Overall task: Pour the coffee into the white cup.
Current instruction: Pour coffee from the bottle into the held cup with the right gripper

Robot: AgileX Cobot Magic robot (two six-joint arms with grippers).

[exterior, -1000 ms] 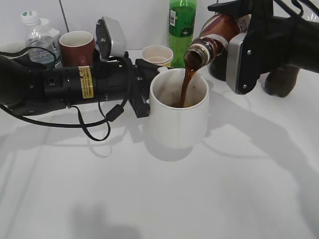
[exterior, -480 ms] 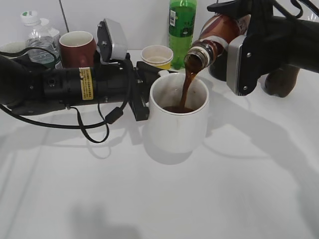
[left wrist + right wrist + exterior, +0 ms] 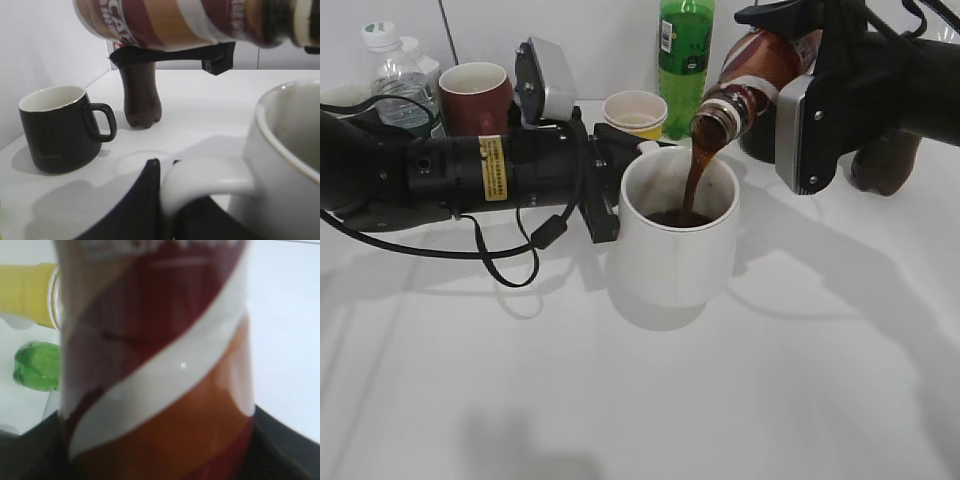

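A large white cup (image 3: 678,240) is held up above mid-table with dark coffee inside. My left gripper (image 3: 610,190) is shut on the white cup's handle (image 3: 200,182), with black fingers (image 3: 145,205) on both sides of it. My right gripper (image 3: 810,60) is shut on a coffee bottle (image 3: 755,70) with red, brown and white bands, tilted mouth-down over the cup. A brown stream (image 3: 696,175) falls from the bottle's mouth into the cup. The bottle fills the right wrist view (image 3: 160,365) and crosses the top of the left wrist view (image 3: 200,22).
Behind the cup stand a green bottle (image 3: 685,60), a paper cup (image 3: 635,110), a dark red mug (image 3: 475,95) and a clear water bottle (image 3: 395,75). A dark cola bottle (image 3: 141,97) and a black mug (image 3: 62,127) stand at the back right.
The coffee level in the white cup has risen. The bottle and both arms have hardly moved; the stream keeps flowing.
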